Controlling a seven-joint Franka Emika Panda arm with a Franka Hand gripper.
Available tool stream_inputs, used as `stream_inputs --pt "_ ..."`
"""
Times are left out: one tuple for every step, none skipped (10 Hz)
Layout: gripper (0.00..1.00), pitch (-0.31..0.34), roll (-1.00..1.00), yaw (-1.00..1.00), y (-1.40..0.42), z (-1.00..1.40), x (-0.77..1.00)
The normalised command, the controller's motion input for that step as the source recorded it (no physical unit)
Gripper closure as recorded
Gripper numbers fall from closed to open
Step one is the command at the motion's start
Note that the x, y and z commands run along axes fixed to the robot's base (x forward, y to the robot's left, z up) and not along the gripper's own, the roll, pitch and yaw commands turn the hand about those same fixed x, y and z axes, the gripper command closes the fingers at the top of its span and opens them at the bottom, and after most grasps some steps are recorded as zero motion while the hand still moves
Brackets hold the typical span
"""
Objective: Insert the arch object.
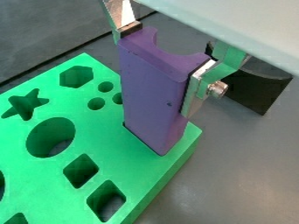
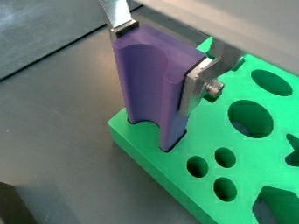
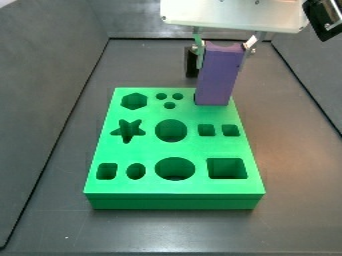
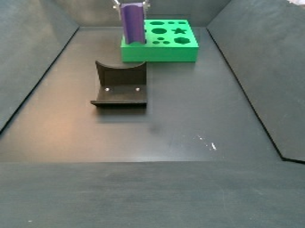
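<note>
Between gripper (image 1: 163,59) fingers: tall violet-purple matte arch object (image 1: 156,94), clamped upright, foot entering corner slot of green foam board (image 3: 114,178). I judge insertion step underway. Next: I press straight down, then release.

The gripper (image 1: 163,54), up at the far end of the floor, has two flat silver metal fingers (image 1: 121,17), thin bright plates. One finger (image 2: 200,81) carries a round silver bolt head low on its outer face. Above them sits a pale, whitish-grey boxy hand body (image 3: 230,11), with a small black block (image 3: 322,19) fixed on one side.
</note>
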Motion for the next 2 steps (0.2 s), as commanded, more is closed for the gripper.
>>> stream_inputs --pt "1.0 0.0 0.06 0.0 0.0 -0.17 0.0" --pt "1.0 0.0 0.0 0.0 0.0 0.0 0.0"
